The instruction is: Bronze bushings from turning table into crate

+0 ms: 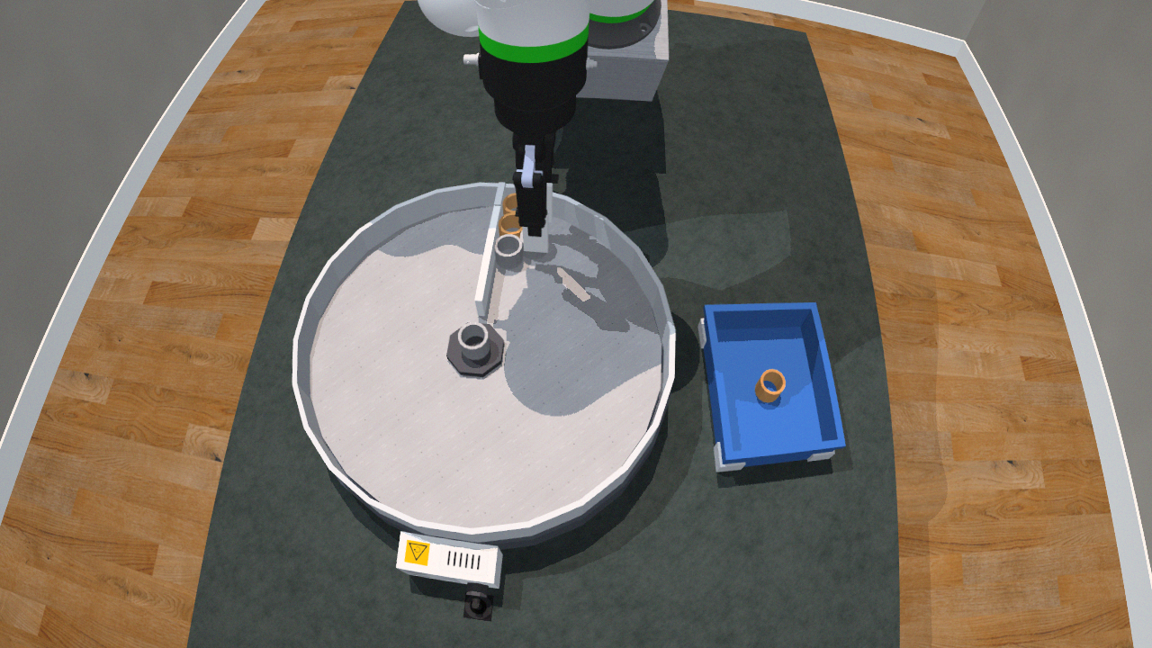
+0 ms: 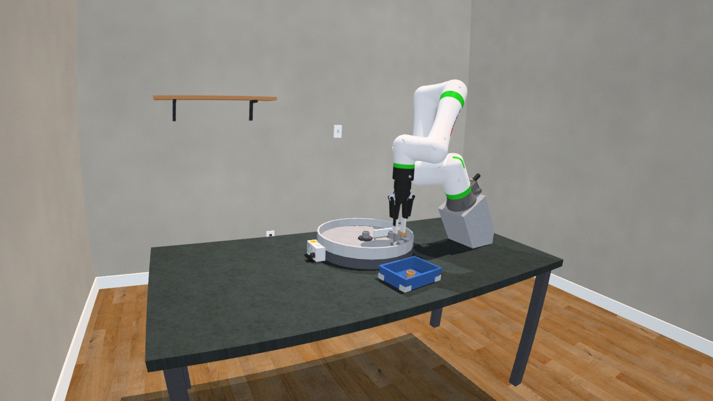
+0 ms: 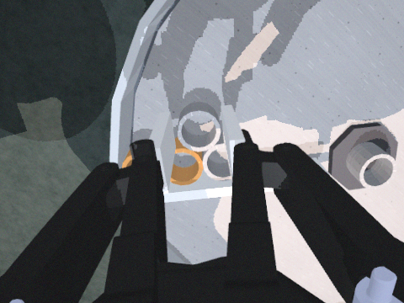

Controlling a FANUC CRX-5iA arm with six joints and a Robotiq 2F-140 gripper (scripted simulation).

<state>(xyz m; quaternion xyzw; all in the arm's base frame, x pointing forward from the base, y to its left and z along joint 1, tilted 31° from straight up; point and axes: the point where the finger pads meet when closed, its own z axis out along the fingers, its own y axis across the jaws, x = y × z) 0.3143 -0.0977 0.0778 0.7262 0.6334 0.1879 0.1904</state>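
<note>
since the rings bunch up against the divider bar [image 1: 489, 256], the gripper [image 3: 194, 158] hangs half-spread right over a bronze ring [image 3: 185, 167], pinching nothing.

Blue crate [image 1: 829, 386], orange-bronze bushing [image 1: 770, 385] inside (table [image 1: 322, 499] dark green).
</note>
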